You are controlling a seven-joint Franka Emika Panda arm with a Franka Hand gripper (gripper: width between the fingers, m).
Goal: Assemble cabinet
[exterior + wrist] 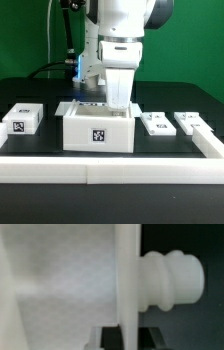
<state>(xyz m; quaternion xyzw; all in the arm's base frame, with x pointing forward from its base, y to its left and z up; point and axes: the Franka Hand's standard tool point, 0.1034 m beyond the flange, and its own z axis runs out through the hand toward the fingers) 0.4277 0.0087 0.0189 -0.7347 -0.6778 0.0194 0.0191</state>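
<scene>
White cabinet (97, 128) sits mid-bench (40, 92), the tool (127, 338) seemingly clamped on a thin panel (120, 88) with a ribbed knob (170, 280) over its 1 o'clock corner, while a tagged block (22, 120) at 9 o'clock and two tagged pieces (155, 122) at 3 o'clock lie unfitted, so much remains.

No legible words, numbers or brands, only black-and-white fiducial tags (98, 137), on the cabinet (78, 129) front, on a small white block (24, 116), on two flat white pieces (155, 123)

We noted a green backdrop (25, 35), evenly lit, behind a black table (40, 92) edged by a white rail (60, 168).
</scene>
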